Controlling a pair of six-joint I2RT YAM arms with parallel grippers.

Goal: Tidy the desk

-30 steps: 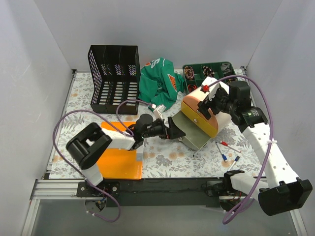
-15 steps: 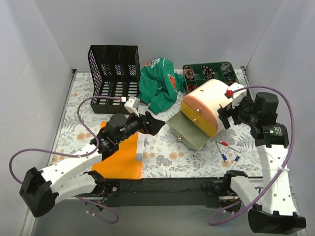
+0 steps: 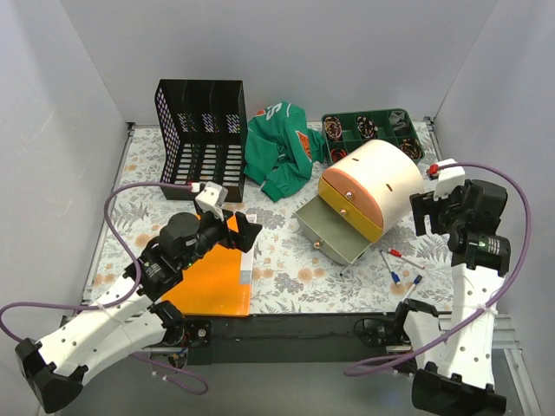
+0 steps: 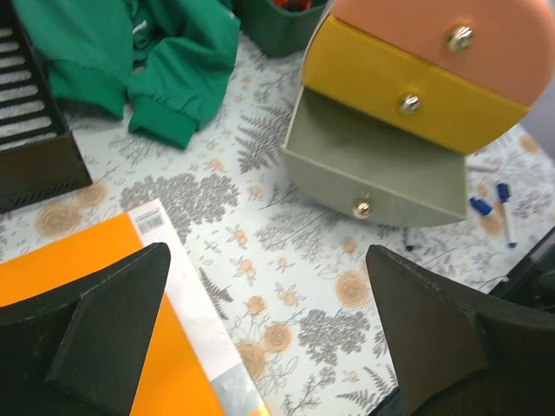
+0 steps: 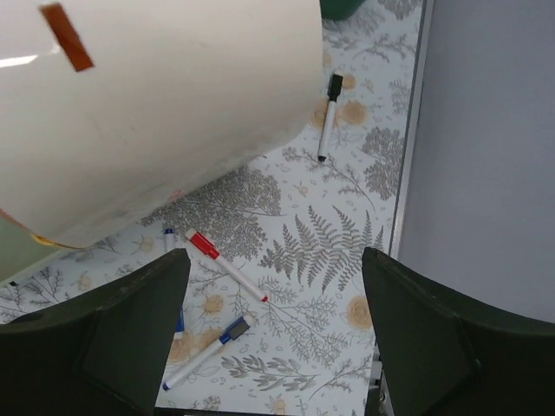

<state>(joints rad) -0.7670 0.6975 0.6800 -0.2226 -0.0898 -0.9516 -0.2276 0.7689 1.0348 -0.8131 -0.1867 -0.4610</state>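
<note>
Desk (image 3: 286,264): flat, rigid and fixed, lying beneath both arms. I have nothing on it to grip. Its printed cover looks smooth, so I expect light things to slide.

Left pincer (image 4: 267,256): jaws fully apart, empty, above the desk.
- Orange book (image 4: 69,286), under its left finger: stiff, best taken at the spine edge.
- Domed drawer cabinet (image 4: 416,95), ahead and to the right: lowest drawer (image 4: 381,165) stands out. Probably light; I would push at the knob.

Right pincer (image 5: 276,256): jaws wide, empty.
- Red-capped marker (image 5: 225,264) and blue-capped marker (image 5: 208,351), directly below: thin and likely to roll, so I would pinch across the barrel.
</note>
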